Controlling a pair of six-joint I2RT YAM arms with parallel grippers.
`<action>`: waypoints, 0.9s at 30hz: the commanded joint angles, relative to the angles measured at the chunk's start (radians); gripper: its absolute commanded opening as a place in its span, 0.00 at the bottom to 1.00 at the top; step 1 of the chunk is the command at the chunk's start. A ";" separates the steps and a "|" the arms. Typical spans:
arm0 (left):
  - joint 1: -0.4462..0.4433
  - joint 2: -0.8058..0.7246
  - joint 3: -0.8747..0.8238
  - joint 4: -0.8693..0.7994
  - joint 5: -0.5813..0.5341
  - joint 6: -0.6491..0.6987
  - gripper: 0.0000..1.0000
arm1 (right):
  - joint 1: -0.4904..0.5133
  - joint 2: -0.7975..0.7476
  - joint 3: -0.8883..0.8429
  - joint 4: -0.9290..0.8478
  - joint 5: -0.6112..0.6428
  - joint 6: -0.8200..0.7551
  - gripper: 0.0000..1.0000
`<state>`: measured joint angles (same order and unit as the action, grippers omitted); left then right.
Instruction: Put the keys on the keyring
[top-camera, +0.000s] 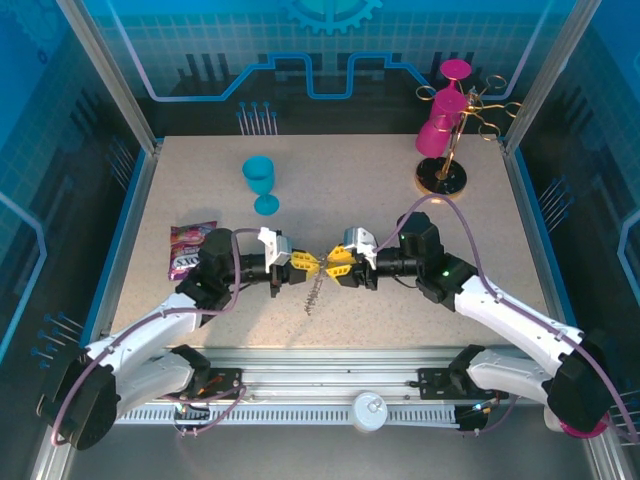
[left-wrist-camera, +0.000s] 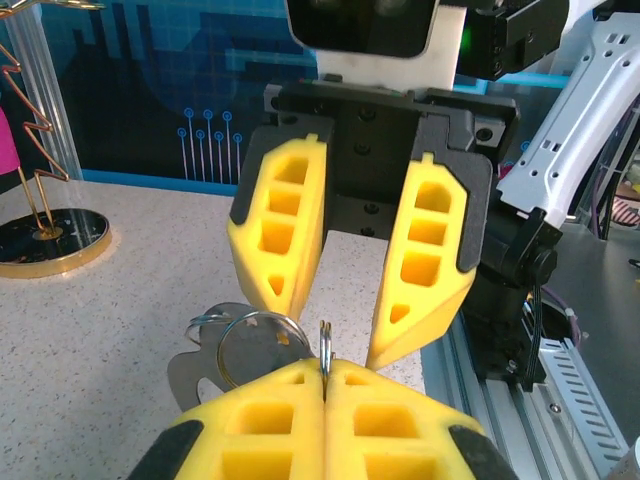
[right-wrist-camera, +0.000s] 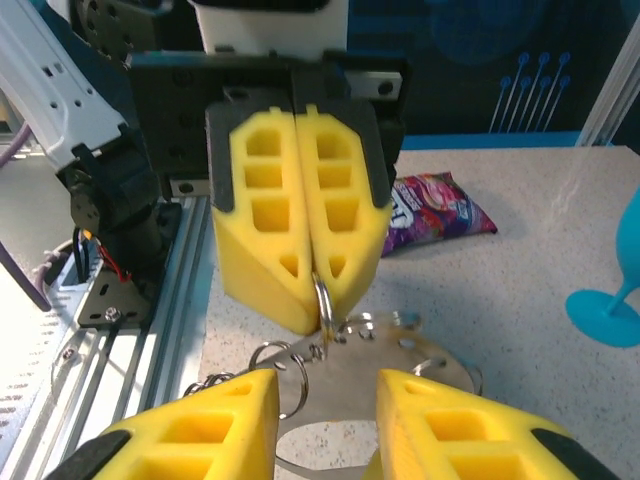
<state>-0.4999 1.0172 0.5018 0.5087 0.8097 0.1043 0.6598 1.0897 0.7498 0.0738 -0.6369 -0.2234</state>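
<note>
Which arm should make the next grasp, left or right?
Probably right. The left gripper is shut on the metal ring, so it is occupied holding it. The right gripper is open and faces it closely, free to grasp.

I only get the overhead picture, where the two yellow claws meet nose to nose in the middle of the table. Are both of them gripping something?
Observer: No. The right wrist camera shows the left claw shut on a thin metal ring.
Operator: What about the other one?
Observer: In the left wrist camera, the right claw is open, with its fingers spread and facing that ring.
Operator: Is anything attached to the ring?
Observer: Yes. The right wrist camera shows flat silver metal pieces with holes hanging just beneath it.
</note>
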 joint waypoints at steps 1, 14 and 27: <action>0.003 -0.017 -0.008 0.072 0.036 -0.025 0.00 | -0.002 0.019 0.002 0.066 -0.039 0.025 0.31; 0.004 0.003 -0.007 0.101 0.053 -0.043 0.00 | 0.011 0.053 0.018 0.118 -0.064 0.053 0.23; 0.003 0.009 -0.002 0.087 0.040 -0.040 0.00 | 0.009 0.083 0.052 0.119 -0.105 0.033 0.00</action>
<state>-0.4900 1.0241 0.5011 0.5667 0.8299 0.0715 0.6613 1.1637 0.7605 0.1650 -0.7147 -0.1783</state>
